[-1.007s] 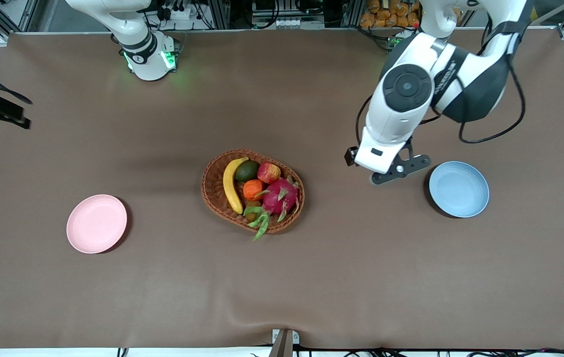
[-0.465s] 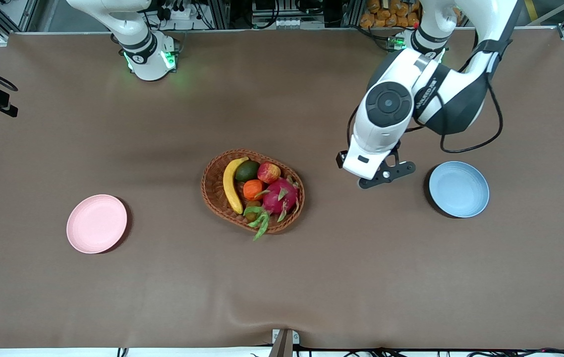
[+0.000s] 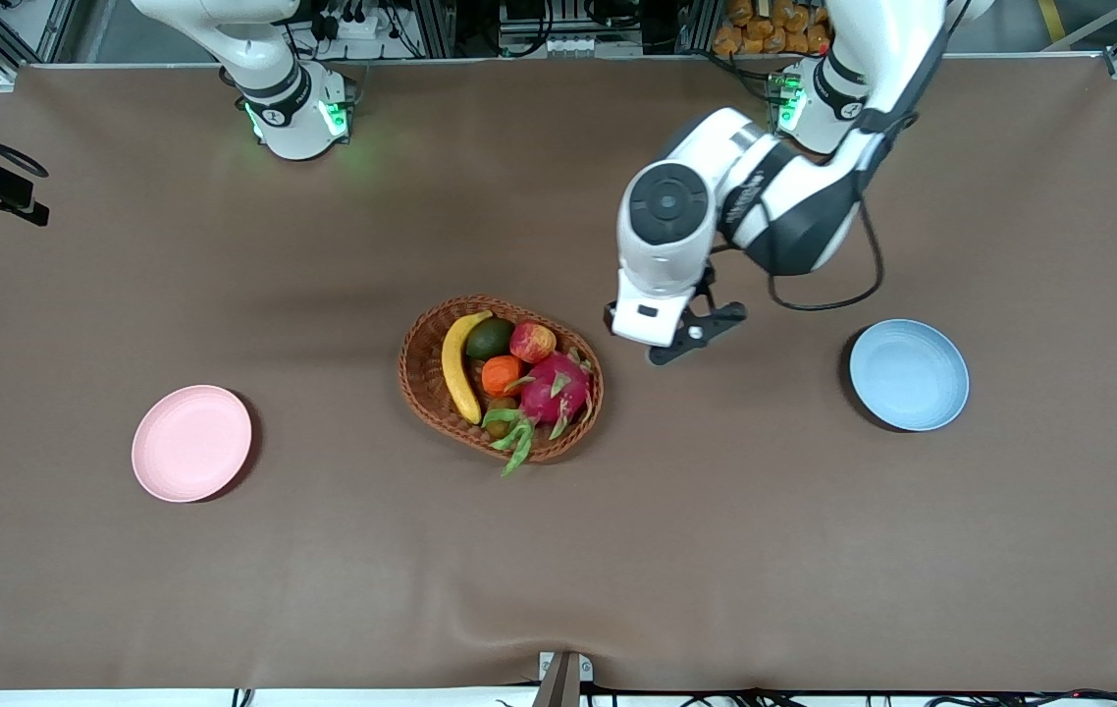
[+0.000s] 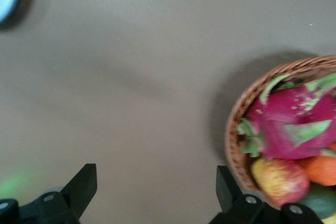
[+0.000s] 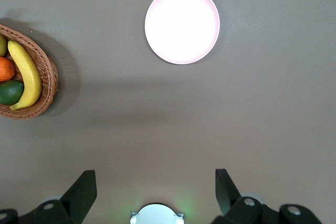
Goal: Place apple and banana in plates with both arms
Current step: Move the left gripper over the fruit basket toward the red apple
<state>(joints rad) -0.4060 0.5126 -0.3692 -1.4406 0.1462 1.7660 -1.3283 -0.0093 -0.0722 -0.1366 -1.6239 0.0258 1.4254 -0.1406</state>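
Brown matte tabletop [image 3: 814, 550], cloth-like, with a slight ripple at the edge nearest the front camera; aluminium framing and cabling run along the robots' side.

We note both fruits are in the wicker basket [image 3: 418, 388] at mid-table. The banana [image 3: 458, 365] lies along the basket wall toward the right arm's end. The apple [image 3: 532, 342] sits on the basket's side toward the robots, touching the dragon fruit [image 3: 555, 389] and just beside the orange fruit [image 3: 500, 374] and a dark green fruit [image 3: 490, 339]. Pink plate [image 3: 191, 443] and blue plate [image 3: 908, 374] are bare, each well apart from the basket.

Left gripper [image 3: 668, 342] hangs over bare tabletop between basket and blue plate, close to the basket rim. Left wrist view shows its fingers [image 4: 83, 187] spread wide and holding nothing. Right gripper [image 5: 152, 192] is over bare tabletop near the right arm's end, barely visible at the front view's edge; fingers likewise wide, nothing held. That arm waits.

Handling, our estimate: apple is firm, round and smooth, so it may roll or slip; we would close across its widest part from above. Banana is long and curved; take it at mid-length, across the narrow width.

Clearance: the apple is crowded by neighbours, and the basket wall crowds the banana, so we expect tight room for the fingers. Open tabletop lies between basket and both plates.
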